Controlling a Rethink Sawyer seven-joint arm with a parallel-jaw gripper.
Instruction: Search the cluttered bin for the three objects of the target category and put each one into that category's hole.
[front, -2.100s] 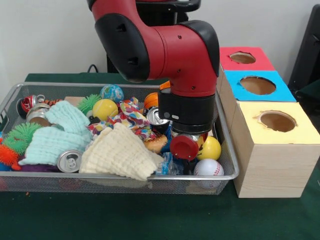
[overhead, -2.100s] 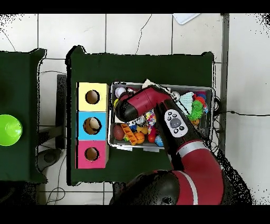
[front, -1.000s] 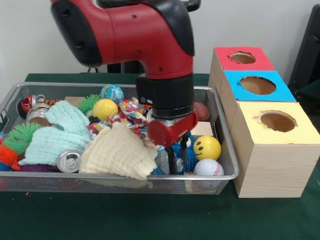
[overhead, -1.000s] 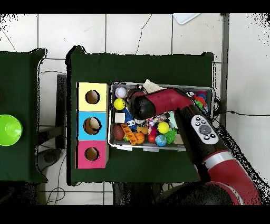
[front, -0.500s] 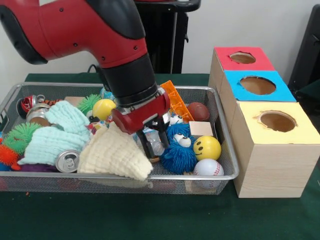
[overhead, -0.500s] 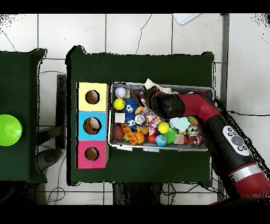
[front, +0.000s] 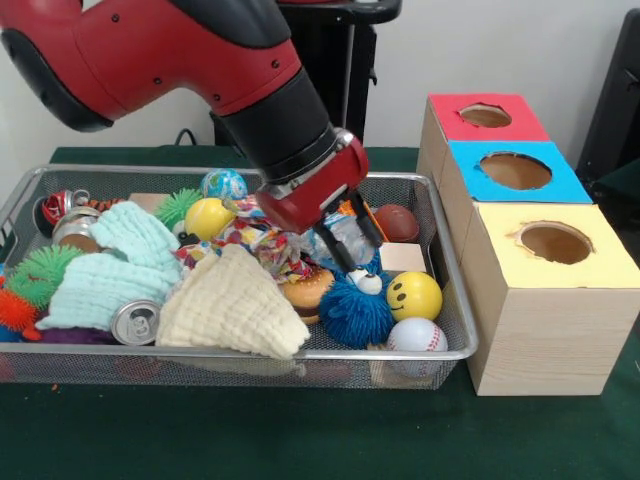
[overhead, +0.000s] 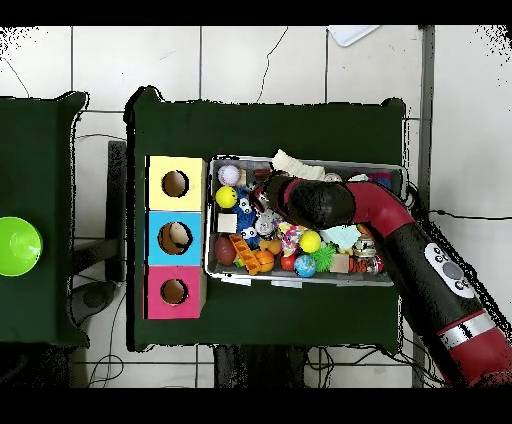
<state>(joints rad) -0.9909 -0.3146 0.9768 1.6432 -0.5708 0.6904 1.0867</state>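
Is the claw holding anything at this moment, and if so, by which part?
Yes. The claw is shut on a crushed clear plastic bottle, lifted above the blue fuzzy toy. Which part of the bottle it grips cannot be told.

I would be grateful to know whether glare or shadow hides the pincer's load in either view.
Front view: the light is even with no glare; the pincer shows plainly, shut on a clear bottle, with only soft shadow inside the wire bin. Overhead view: no shadow trouble, but the arm itself covers part of the load.
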